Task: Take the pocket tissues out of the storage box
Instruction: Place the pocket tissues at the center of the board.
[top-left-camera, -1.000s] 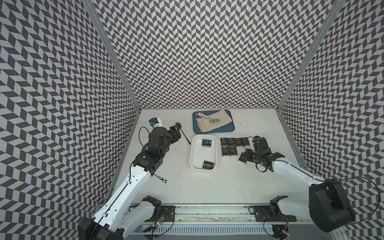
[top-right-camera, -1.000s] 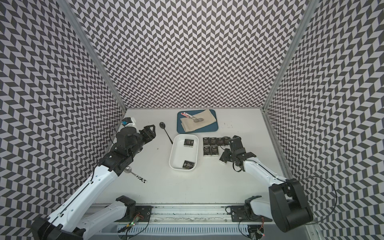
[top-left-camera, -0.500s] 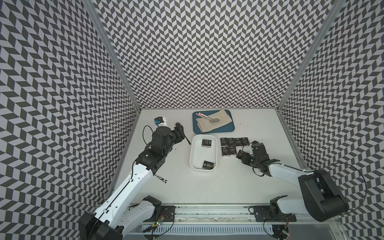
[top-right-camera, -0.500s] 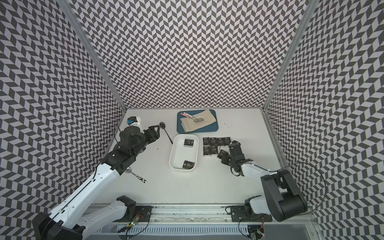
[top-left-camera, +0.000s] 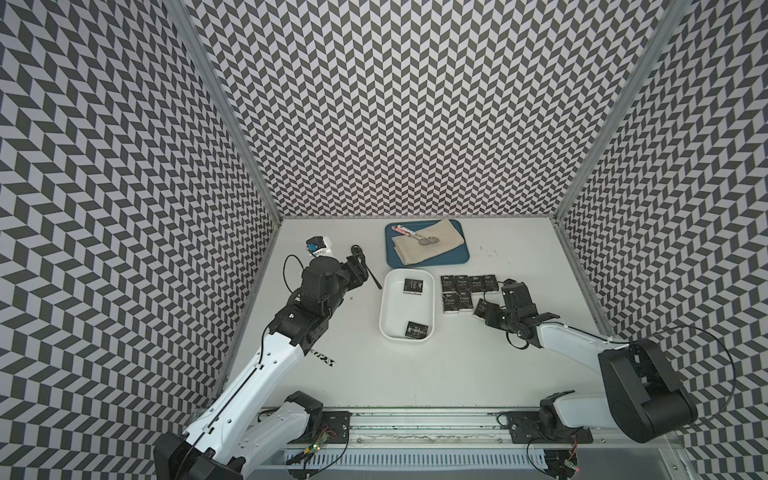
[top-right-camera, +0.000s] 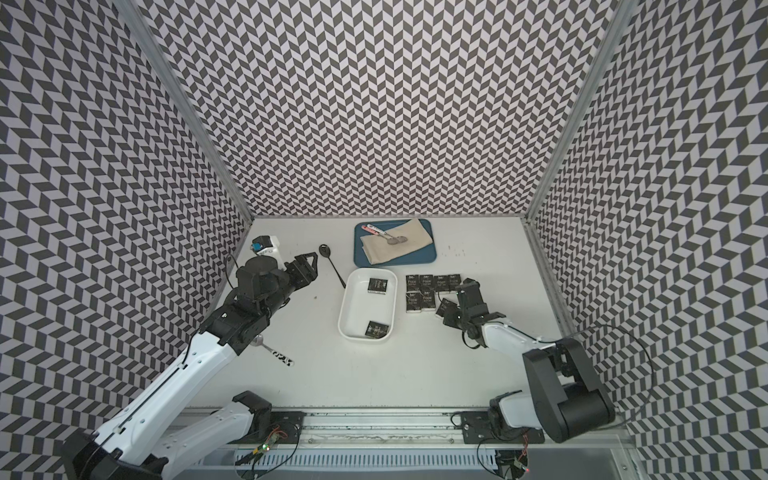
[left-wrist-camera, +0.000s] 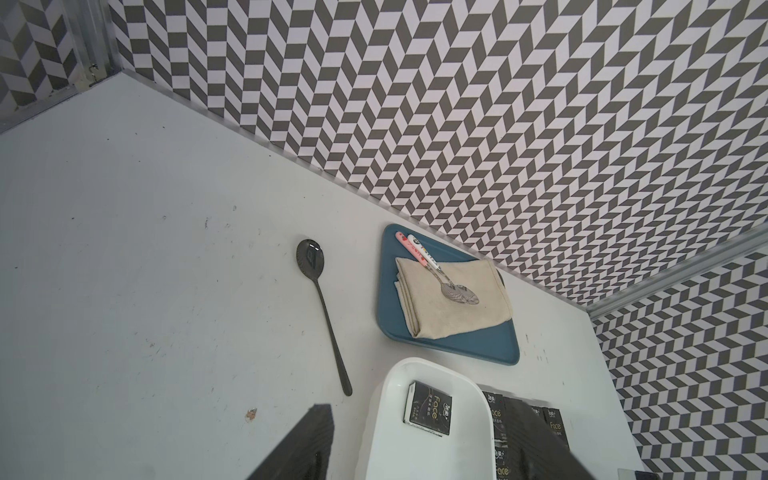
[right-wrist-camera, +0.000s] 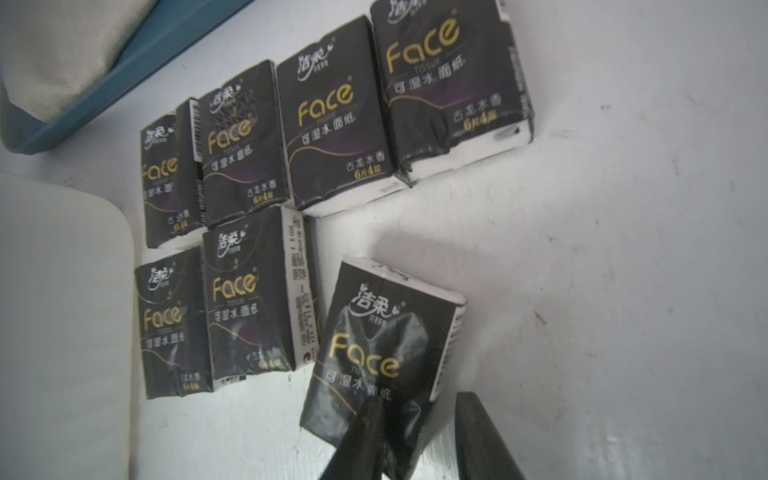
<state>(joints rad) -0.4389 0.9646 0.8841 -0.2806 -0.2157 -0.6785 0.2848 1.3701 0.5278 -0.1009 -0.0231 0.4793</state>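
Note:
The white storage box (top-left-camera: 384, 309) stands mid-table with two black pocket tissues in it, one at the far end (top-left-camera: 413, 286) and one at the near end (top-left-camera: 416, 330). Several more packets (top-left-camera: 467, 283) lie in two rows on the table just right of the box (right-wrist-camera: 62, 332). My right gripper (top-left-camera: 494, 318) is low beside the nearer row, shut on the near corner of a tilted packet (right-wrist-camera: 386, 332). My left gripper (top-right-camera: 309, 262) hovers open and empty left of the box; its wrist view looks onto the box's (left-wrist-camera: 382, 440) far end and the packet there (left-wrist-camera: 428, 409).
A blue tray (top-left-camera: 459, 261) with beige cloth and two spoons sits behind the box. A black spoon (top-right-camera: 332, 268) lies under the left gripper. A small white and blue part at the back left belongs to the left arm. A patterned-handled spoon (top-right-camera: 279, 356) lies by the left arm.
The right arm has dropped low toward the table and its jaws have narrowed on the packet, which stays beside the nearer row. The left gripper has drifted slightly toward the box.

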